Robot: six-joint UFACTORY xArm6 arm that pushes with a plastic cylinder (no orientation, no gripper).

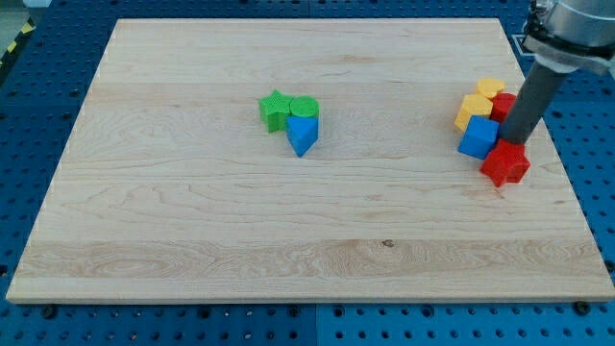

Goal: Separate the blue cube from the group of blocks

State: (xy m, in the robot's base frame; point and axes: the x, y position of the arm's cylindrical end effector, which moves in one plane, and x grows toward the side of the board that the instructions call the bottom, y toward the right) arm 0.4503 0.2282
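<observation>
The blue cube sits in a group of blocks at the view's right. It touches a yellow block above it and a red star-shaped block at its lower right. Another yellow block and a red block lie at the group's top. My tip is at the lower end of the dark rod, just right of the blue cube and right above the red star-shaped block.
A second group sits left of the board's middle: a green star-shaped block, a green round block and a blue wedge-shaped block. The wooden board ends close to the right group's right side.
</observation>
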